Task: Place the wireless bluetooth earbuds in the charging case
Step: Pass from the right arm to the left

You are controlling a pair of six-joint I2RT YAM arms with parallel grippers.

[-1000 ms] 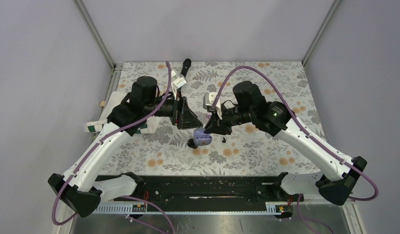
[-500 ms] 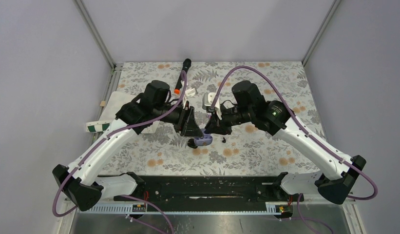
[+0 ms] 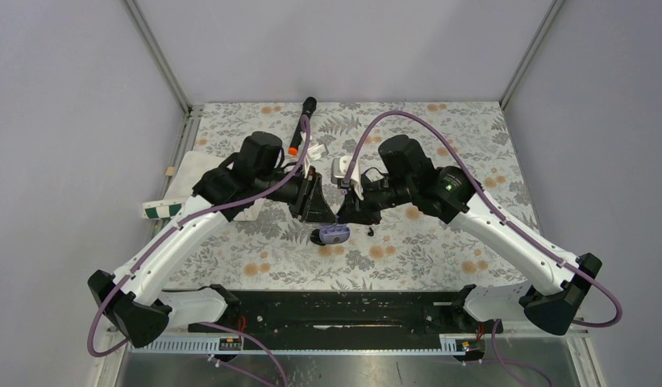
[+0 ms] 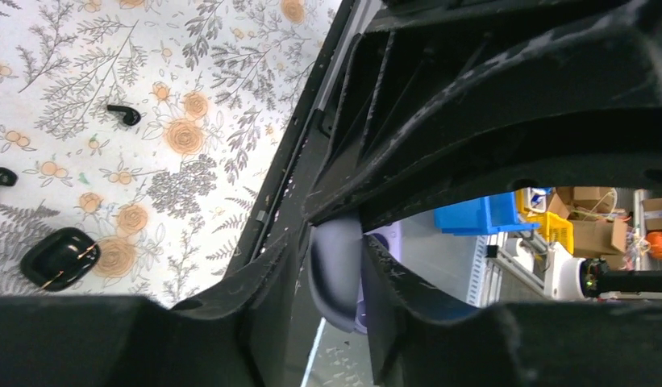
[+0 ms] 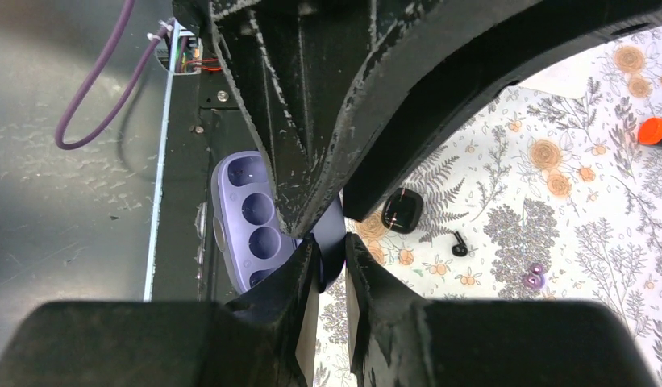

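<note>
Nearest, the left gripper point(image 4: 343, 302) and the right gripper point(image 5: 331, 254) both pinch a pale purple plastic holder with round holes point(image 5: 247, 218). Their fingers are narrow and hold it above the flowery table point(image 4: 231, 48). Just beside it, the small shiny black charging case point(image 4: 60, 258) lies on the table. I cannot tell if its lid is up. Farther off, two tiny black earbuds point(image 4: 124, 115) lie loose. I think no earbud is in yet, and both need picking up and putting in.

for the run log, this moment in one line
left tool, right tool: shut on lavender case | black case, earbud: on table
</note>
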